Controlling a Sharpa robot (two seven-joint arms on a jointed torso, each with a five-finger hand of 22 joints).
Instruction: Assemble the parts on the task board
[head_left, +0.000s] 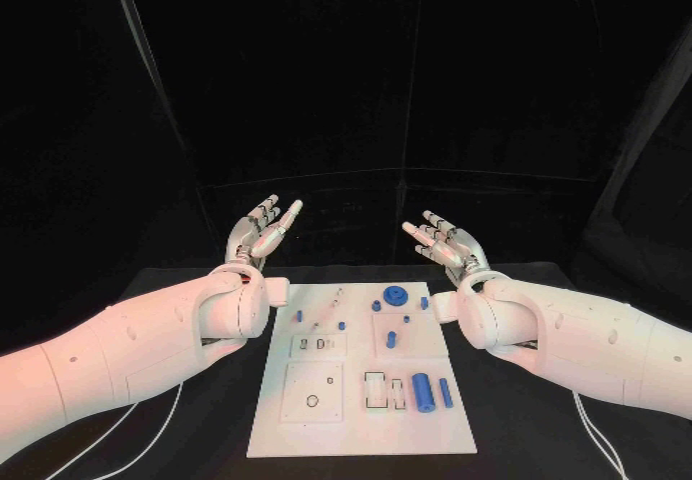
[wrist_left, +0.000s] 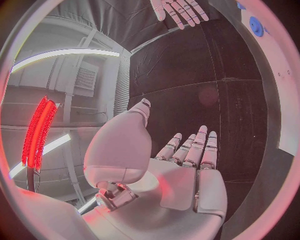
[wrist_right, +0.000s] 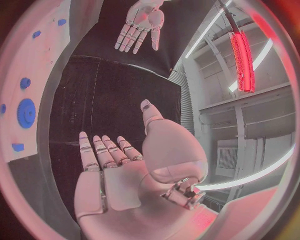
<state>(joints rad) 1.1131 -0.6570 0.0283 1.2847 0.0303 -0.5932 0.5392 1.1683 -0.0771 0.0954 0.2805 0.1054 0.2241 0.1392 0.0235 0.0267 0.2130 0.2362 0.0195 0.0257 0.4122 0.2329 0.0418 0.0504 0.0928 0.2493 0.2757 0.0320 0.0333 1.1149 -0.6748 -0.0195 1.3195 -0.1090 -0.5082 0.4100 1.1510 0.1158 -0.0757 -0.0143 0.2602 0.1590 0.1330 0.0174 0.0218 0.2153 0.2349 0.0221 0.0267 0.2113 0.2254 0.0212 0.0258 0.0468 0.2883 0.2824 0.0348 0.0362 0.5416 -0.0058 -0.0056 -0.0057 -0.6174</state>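
The white task board (head_left: 289, 425) lies in the middle of the black table. On it sit small blue parts: a round gear-like piece (head_left: 395, 294) near the far edge, a thick cylinder (head_left: 424, 392) and a thin rod (head_left: 446, 393) near the front right, and several small pegs. My left hand (head_left: 260, 236) is raised beyond the board's far left corner, palm facing inward, fingers spread, holding nothing. My right hand (head_left: 447, 243) is raised beyond the far right corner, open the same way. The left wrist view shows the empty left hand (wrist_left: 187, 170); the right wrist view shows the empty right hand (wrist_right: 112, 170) and the blue gear (wrist_right: 25, 113).
Black table (head_left: 534, 440) surrounds the board on both sides. A white cable (head_left: 152, 425) runs under the left arm and another cable (head_left: 594, 430) under the right. Dark curtains stand behind the table.
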